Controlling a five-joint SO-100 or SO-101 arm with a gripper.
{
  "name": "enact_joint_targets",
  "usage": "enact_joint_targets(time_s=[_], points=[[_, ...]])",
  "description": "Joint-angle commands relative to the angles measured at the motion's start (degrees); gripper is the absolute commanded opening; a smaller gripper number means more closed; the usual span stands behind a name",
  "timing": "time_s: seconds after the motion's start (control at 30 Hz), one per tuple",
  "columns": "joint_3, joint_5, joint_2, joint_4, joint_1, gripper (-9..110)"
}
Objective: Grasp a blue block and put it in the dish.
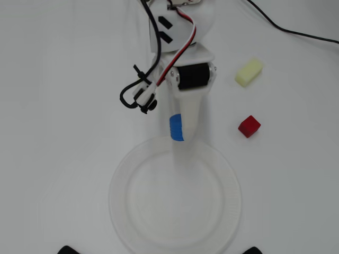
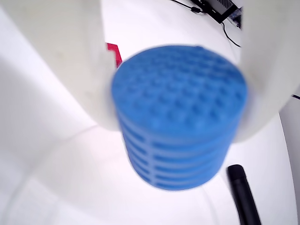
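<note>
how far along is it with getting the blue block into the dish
Done: the pick. The pincer is shut on the blue block, which fills the wrist view between its white fingers. In hand: the carry, as the overhead view shows the block over the near rim of the dish. Left: move further over the dish, lower and release.

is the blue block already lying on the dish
No, the claw holds the blue block pinched between its fingers, up off the dish.
</note>
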Motion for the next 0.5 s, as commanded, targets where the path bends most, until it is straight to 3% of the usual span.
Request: enact_joint_targets(time_s=[0.0, 0.23, 0.47], points=[[-1.05, -1.23, -0.79, -5.89, -1.14, 0], [-8.17, -1.85, -12.74, -7.29, -3.43, 0], [-6.42, -2.29, -13.89, -7.65, -2.46, 0]])
